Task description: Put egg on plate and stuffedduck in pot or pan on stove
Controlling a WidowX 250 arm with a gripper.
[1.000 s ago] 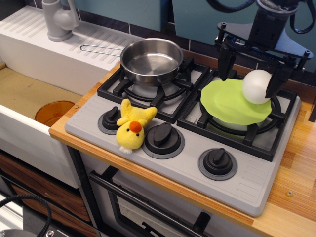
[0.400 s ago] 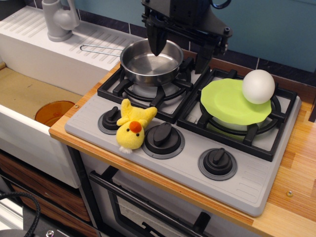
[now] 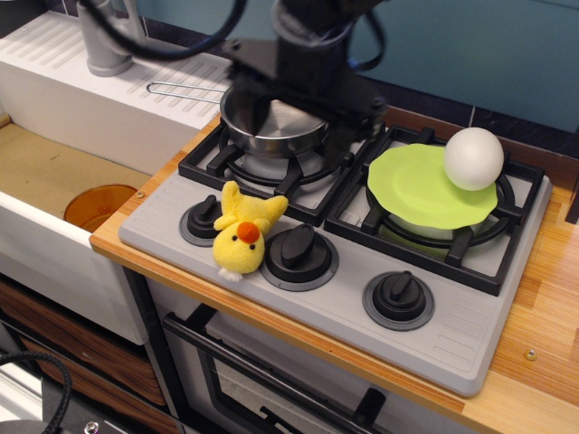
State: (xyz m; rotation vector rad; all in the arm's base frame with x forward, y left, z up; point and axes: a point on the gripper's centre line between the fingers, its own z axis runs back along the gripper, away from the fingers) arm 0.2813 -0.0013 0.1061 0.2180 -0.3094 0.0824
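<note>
The white egg rests on the far right edge of the lime-green plate, which lies on the right burner of the grey stove. The yellow stuffedduck lies on the stove's front strip between the left and middle knobs. The steel pan sits on the left burner, empty, with its wire handle pointing left. My gripper hangs open and empty over the pan, motion-blurred, hiding part of the rim. It is behind and above the duck.
A sink to the left holds an orange bowl. A grey faucet stands at the back left on the white drainboard. Three black knobs line the stove front. A wooden counter runs to the right.
My gripper has moved left from around the egg to over the pan and come lower. The egg stays on the plate. The duck has not moved.
</note>
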